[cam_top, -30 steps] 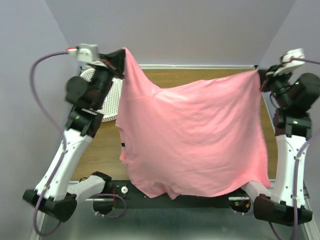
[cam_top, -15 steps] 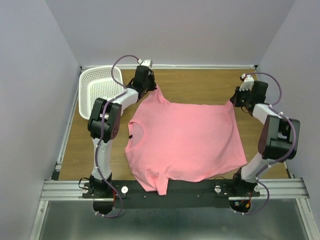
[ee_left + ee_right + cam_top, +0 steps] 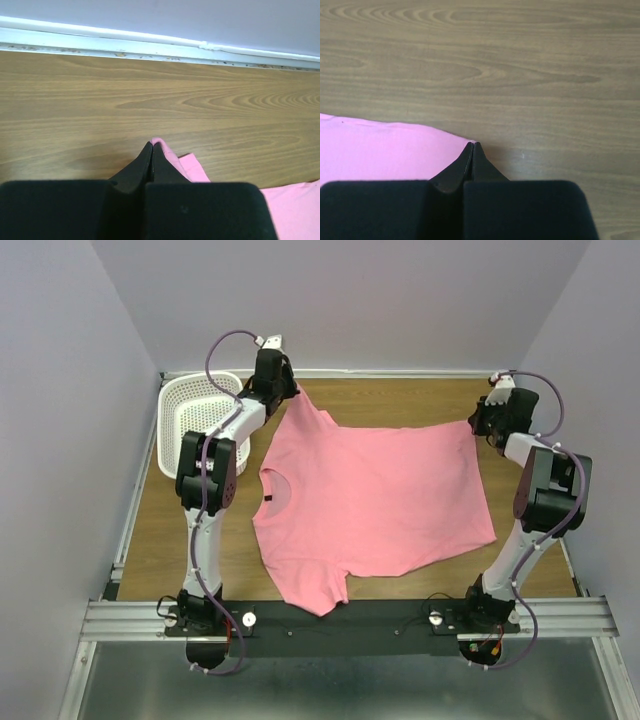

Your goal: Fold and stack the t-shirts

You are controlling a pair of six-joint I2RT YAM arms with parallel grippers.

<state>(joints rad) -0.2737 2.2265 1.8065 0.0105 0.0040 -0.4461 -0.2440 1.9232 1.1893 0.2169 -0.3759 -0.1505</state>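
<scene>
A salmon-pink t-shirt (image 3: 370, 495) lies spread on the wooden table, neck to the left with a dark label at the collar, one sleeve hanging over the near edge. My left gripper (image 3: 297, 392) is shut on the shirt's far left sleeve corner (image 3: 167, 155), low over the table (image 3: 150, 100). My right gripper (image 3: 473, 423) is shut on the far right hem corner (image 3: 395, 150). In both wrist views the jaws stand pressed together with pink cloth at the tips.
A white perforated basket (image 3: 195, 420) stands at the far left corner, next to the left arm. A white rail (image 3: 150, 42) runs along the table's far edge by the wall. A metal rail (image 3: 330, 615) with the arm bases runs along the near edge.
Both arms have swung from high near the camera to the far side of the table, lowering and stretching the shirt flat. In the last half second both grippers moved a little farther back.
</scene>
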